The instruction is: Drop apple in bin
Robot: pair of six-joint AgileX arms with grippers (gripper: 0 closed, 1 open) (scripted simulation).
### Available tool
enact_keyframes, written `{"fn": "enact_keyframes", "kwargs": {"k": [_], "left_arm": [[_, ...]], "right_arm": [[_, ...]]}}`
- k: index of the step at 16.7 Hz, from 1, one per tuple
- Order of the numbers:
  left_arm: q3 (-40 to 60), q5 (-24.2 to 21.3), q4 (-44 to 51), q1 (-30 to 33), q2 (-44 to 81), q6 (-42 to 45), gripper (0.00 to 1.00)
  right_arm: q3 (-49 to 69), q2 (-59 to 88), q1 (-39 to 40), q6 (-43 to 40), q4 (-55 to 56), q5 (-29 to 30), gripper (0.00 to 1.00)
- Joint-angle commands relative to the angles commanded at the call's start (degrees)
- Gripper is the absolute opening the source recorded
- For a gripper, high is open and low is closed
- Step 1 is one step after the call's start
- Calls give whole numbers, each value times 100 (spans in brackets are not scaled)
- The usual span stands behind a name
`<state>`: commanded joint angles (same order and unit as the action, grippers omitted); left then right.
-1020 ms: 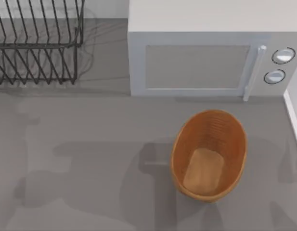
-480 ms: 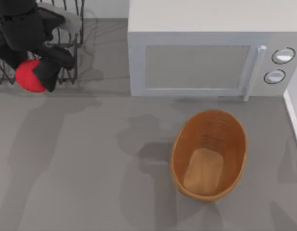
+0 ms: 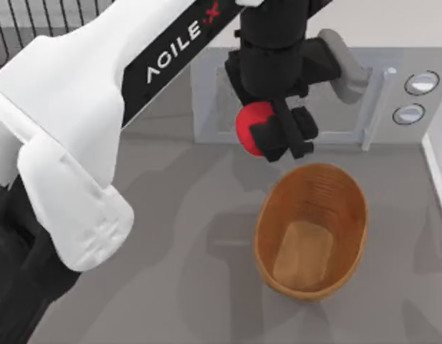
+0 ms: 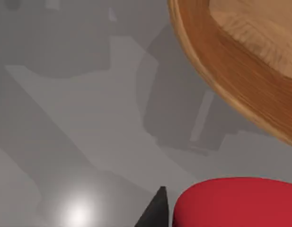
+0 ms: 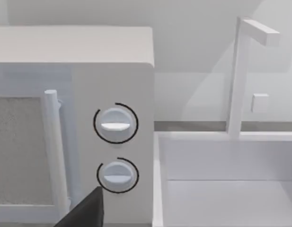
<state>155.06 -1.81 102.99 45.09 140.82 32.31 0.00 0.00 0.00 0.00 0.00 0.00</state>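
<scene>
My left gripper (image 3: pixel 272 137) hangs above the table in front of the microwave, shut on the small red apple (image 3: pixel 249 127). It sits just beyond the far left rim of the orange-brown oval bin (image 3: pixel 311 231), which stands open with nothing in it. In the left wrist view the apple (image 4: pixel 235 202) bulges at the near edge, one dark fingertip (image 4: pixel 154 212) beside it, and the bin's ribbed wall (image 4: pixel 231 80) curves past farther off. One dark finger (image 5: pixel 84 210) of my right gripper points toward the microwave's knobs.
A white microwave (image 3: pixel 306 93) stands at the back behind the bin, its handle (image 3: pixel 375 107) and two knobs (image 3: pixel 420 83) on its right. A black wire rack (image 3: pixel 34 18) is at the back left. A white sink (image 5: pixel 226 179) with a faucet lies right of the microwave.
My left arm has swung from the wire rack at the back left across to the middle, carrying the apple to the bin's far rim.
</scene>
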Motion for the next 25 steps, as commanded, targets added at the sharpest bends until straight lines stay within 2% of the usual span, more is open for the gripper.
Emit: {"fn": "enact_keyframes", "kwargs": {"k": [3,5,9,10,12,16,22,25], "left_arm": [[818,11,266,736,533,309,0],[1070,22,348,982,708,414,0],[1105,24,359,1017,730,429,0],[2170,54,156,975,1246,429,0],[2091,56,103,967,1205,422,0],[1214,61,-396,944,837,405,0],[-1433,26,-1565,964,22,424,0],[-2428,27,-2082,977,-329,436,0]], "right_arm": [[0,0,0,0,0,0,100],[0,0,0,0,0,0,100],[0,0,0,0,0,0,100],[0,0,0,0,0,0,100],[0,0,0,0,0,0,100],[0,0,0,0,0,0,100],[0,0,0,0,0,0,100],[0,0,0,0,0,0,100]]}}
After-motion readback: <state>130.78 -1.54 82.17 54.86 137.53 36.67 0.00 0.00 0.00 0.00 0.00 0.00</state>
